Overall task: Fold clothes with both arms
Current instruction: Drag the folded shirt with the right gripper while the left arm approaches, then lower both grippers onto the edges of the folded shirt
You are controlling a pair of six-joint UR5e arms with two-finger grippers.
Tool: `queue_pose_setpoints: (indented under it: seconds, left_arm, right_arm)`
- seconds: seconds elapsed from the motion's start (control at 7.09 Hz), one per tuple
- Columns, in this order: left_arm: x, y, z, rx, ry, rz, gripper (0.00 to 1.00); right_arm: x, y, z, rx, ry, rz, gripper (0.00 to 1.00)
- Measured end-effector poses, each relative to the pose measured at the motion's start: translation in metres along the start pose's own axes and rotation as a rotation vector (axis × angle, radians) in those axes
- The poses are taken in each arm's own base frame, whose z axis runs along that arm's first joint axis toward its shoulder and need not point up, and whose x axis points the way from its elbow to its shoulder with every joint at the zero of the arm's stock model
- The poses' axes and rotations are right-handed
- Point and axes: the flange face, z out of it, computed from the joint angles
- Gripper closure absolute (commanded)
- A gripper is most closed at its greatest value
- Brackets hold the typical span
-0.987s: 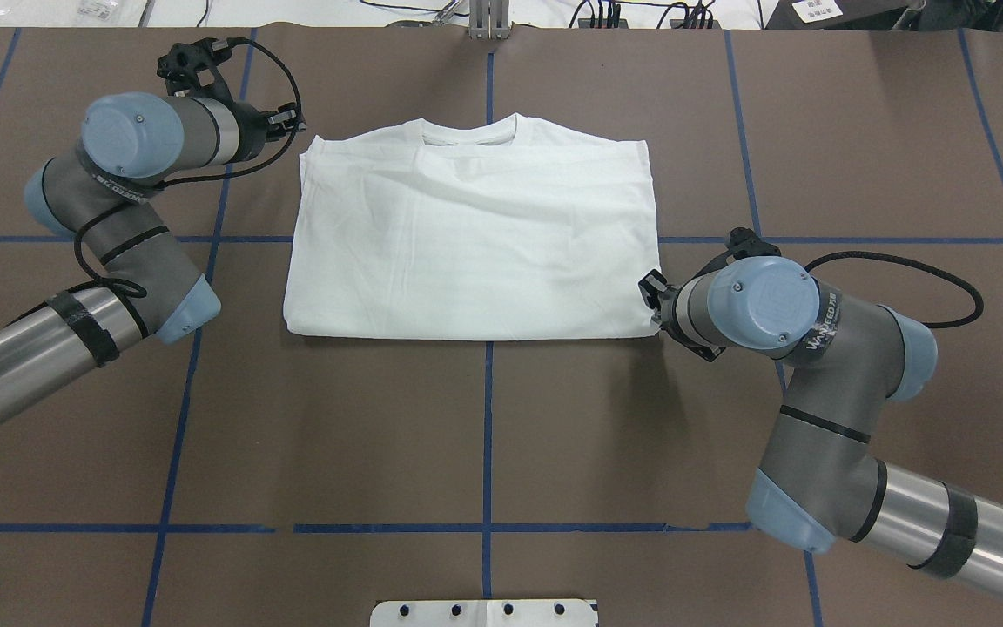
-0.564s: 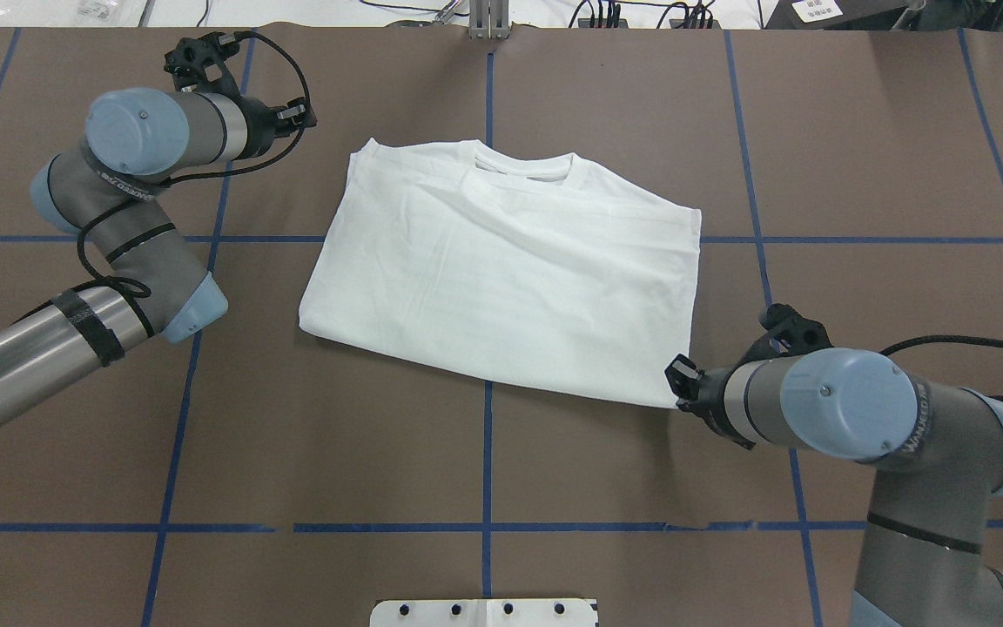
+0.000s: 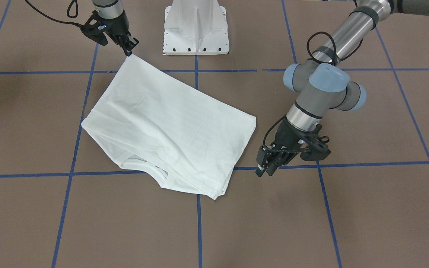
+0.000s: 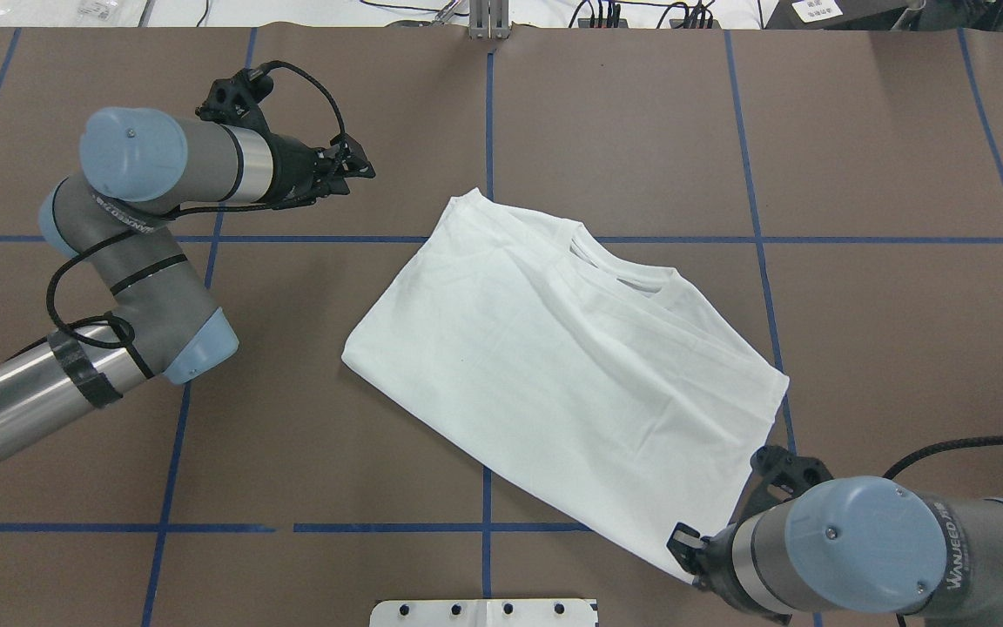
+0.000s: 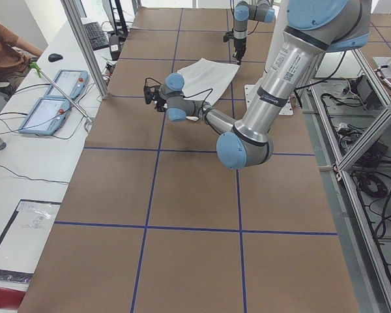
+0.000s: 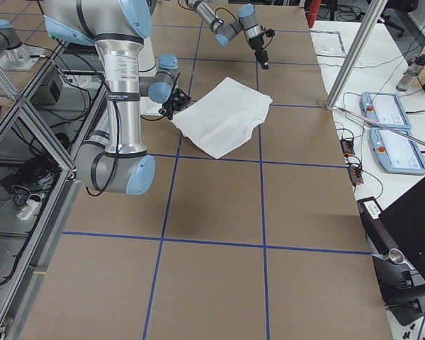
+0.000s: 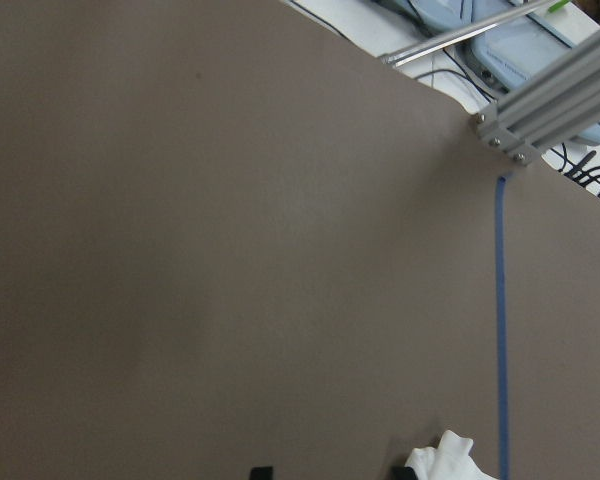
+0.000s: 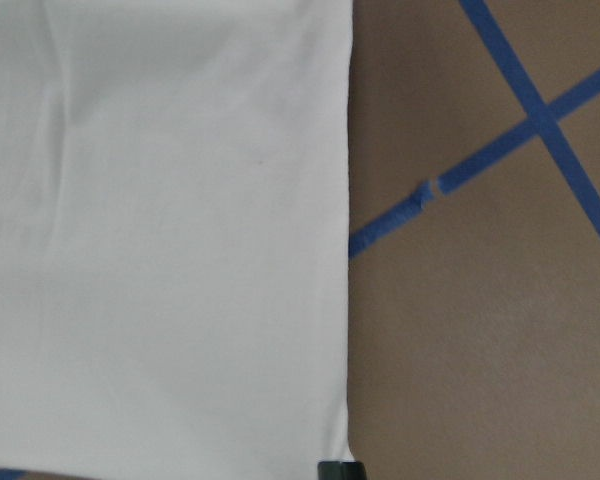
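The clothes, one folded white T-shirt (image 4: 571,366) (image 3: 162,126), lie slantwise on the brown table, the collar (image 4: 632,279) facing the far right. My right gripper (image 3: 129,50) is shut on the shirt's near corner, close to the pedestal; in the overhead view its wrist (image 4: 815,549) hides the fingers. In the right wrist view the cloth (image 8: 160,230) fills the left half. My left gripper (image 3: 266,169) (image 4: 360,167) hovers open over bare table, a short way from the shirt's far-left corner (image 4: 467,198). Its fingertips (image 7: 262,470) stand apart with nothing between them.
The white pedestal base (image 3: 196,33) (image 4: 484,612) stands at the table's near edge. Blue tape lines (image 4: 486,113) grid the brown surface. Two teach pendants (image 5: 52,98) and a seated person (image 5: 3,49) are beyond the far edge, by an aluminium post (image 6: 350,60).
The right gripper has pulled its shirt corner toward the robot and rightward, so the shirt slid and turned slantwise. The left gripper moved right, apart from the cloth.
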Motion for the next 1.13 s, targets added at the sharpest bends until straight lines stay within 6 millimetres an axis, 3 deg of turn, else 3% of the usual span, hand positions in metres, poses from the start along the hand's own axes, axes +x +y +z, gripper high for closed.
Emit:
queue_pose_setpoints:
  seconds: [0.14, 0.42, 0.56, 0.7, 1.13]
  left_arm:
    - [-0.001, 0.028, -0.017, -0.047, 0.022, -0.047, 0.42]
    - [0.0, 0.087, -0.027, -0.12, -0.055, -0.15, 0.37]
    - [0.004, 0.113, -0.028, -0.144, -0.135, -0.174, 0.35]
    - [0.005, 0.133, -0.028, -0.157, -0.226, -0.188, 0.35]
    - [-0.014, 0.177, -0.015, -0.186, -0.402, -0.212, 0.35]
  right_arm:
    - [0.009, 0.021, 0.004, -0.066, 0.047, -0.019, 0.02]
    - [0.019, 0.041, 0.009, -0.112, 0.088, -0.042, 0.0]
    - [0.014, 0.032, 0.003, -0.104, 0.071, -0.026, 0.0]
    - [0.0, 0.009, -0.01, -0.076, 0.026, 0.012, 0.0]
    - [-0.104, -0.106, -0.044, 0.093, -0.148, 0.095, 0.0]
